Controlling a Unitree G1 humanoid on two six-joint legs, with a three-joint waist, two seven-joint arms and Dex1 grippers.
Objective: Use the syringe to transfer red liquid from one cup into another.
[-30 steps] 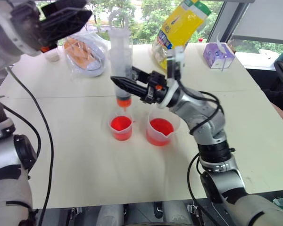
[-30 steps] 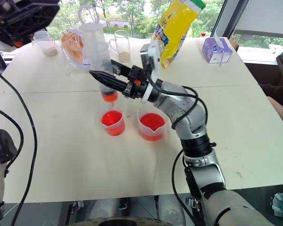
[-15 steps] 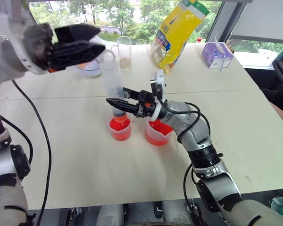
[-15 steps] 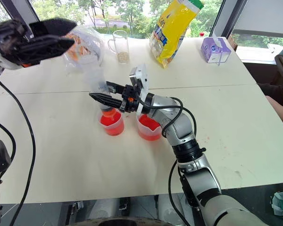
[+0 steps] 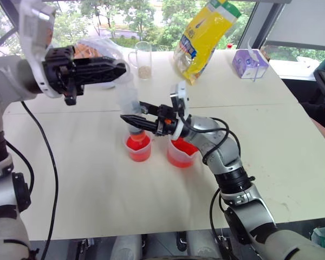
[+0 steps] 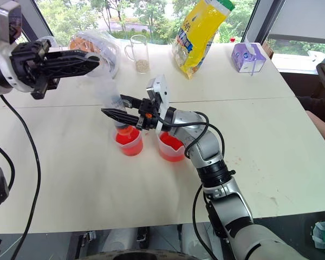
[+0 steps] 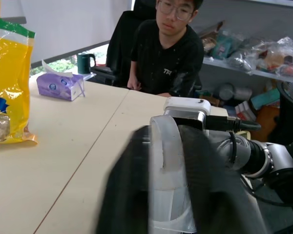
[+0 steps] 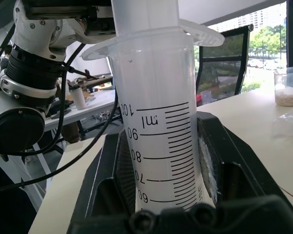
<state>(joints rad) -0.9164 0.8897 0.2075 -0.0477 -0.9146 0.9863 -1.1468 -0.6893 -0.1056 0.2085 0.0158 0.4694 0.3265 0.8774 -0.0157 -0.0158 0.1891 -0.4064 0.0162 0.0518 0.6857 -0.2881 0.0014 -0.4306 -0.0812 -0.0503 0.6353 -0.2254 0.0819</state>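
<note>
Your right claw (image 5: pixel 131 119) is clamped on the syringe (image 5: pixel 129 103), tip in the small cup (image 5: pixel 138 147); your left claw (image 5: pixel 116 69) has closed on its plunger. Press straight down, holding the barrel steady.

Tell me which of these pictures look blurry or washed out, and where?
Left wrist view: the claw's own fingers are a dark out-of-focus smear around the pale syringe, the room behind sharp. Right wrist view: the syringe's markings read crisp, bright daylight glares at the window. Head views: evenly daylit, white table.

Left hand (image 5: pixel 118 69) has come down and clamped the syringe (image 5: pixel 129 100) plunger — syringe lowered.
</note>
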